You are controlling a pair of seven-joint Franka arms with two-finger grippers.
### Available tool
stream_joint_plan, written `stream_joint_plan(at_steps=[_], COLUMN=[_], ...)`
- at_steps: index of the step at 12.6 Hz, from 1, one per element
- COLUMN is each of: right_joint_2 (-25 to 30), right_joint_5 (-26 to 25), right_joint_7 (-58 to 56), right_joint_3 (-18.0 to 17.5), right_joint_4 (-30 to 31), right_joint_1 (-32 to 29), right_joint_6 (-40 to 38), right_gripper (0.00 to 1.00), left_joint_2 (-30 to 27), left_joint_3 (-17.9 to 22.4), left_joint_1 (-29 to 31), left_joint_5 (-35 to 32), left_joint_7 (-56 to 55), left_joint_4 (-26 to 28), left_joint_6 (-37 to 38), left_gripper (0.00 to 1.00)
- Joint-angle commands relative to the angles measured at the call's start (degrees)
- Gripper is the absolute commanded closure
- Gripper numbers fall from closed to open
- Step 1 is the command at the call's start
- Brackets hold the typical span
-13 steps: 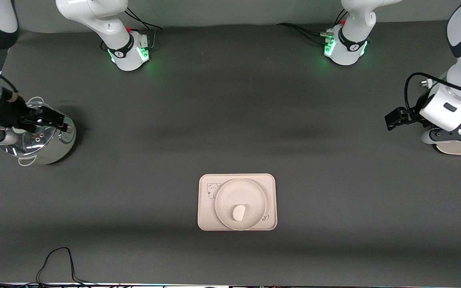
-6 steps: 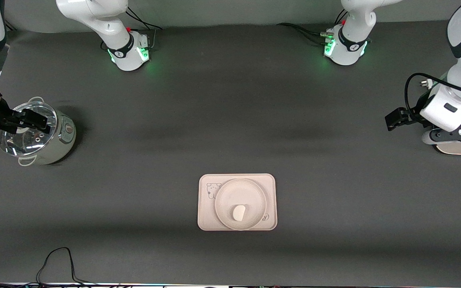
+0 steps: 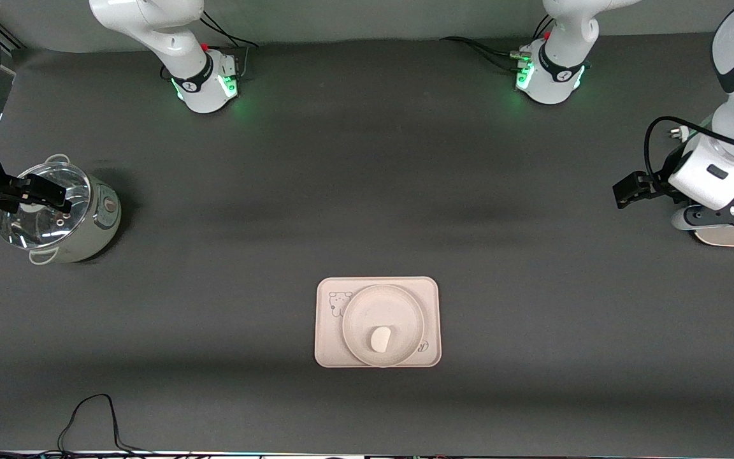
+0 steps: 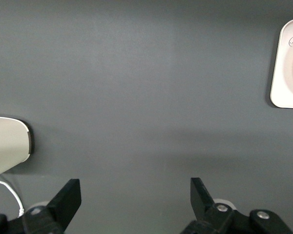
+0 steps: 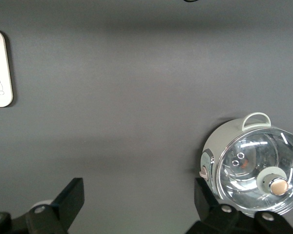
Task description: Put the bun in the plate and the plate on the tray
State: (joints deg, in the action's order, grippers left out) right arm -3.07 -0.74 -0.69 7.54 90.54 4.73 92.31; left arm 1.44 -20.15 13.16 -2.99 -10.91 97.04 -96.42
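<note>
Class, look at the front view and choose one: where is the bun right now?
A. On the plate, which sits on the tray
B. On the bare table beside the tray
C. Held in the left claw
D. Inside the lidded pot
A: the bun lies on the plate, and the plate rests on the tray; both claws are far off near the table's ends, open and holding nothing.

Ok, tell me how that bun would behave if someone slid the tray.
The bun lies loose in the plate, and its rounded shape suggests it could roll or skid. The plate's raised rim would probably stop it. The plate merely rests on the tray, so it might shift too.
</note>
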Motion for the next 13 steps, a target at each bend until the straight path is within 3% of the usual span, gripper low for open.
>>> stream_joint_plan(at_steps=[1,13], right_joint_2=[0.96,0.96], right_joint_5=[-1.19,-1.10], right_joint_7=[-0.89,-0.36], right_joint_3=[0.28,0.02], right_joint_4=[0.60,0.25], right_joint_1=[0.46,0.54], right_joint_6=[-0.02,-2.66], right_gripper=[0.00,0.00], left_joint_2=[0.14,0.05], left_joint_3=[-0.06,-0.06], left_joint_1=[0.11,0.11], left_joint_5=[0.27,0.35], left_joint_7=[0.36,0.36], left_joint_4=[-0.63,-0.54], left_joint_6=[-0.17,-0.17], left_gripper=[0.00,0.00])
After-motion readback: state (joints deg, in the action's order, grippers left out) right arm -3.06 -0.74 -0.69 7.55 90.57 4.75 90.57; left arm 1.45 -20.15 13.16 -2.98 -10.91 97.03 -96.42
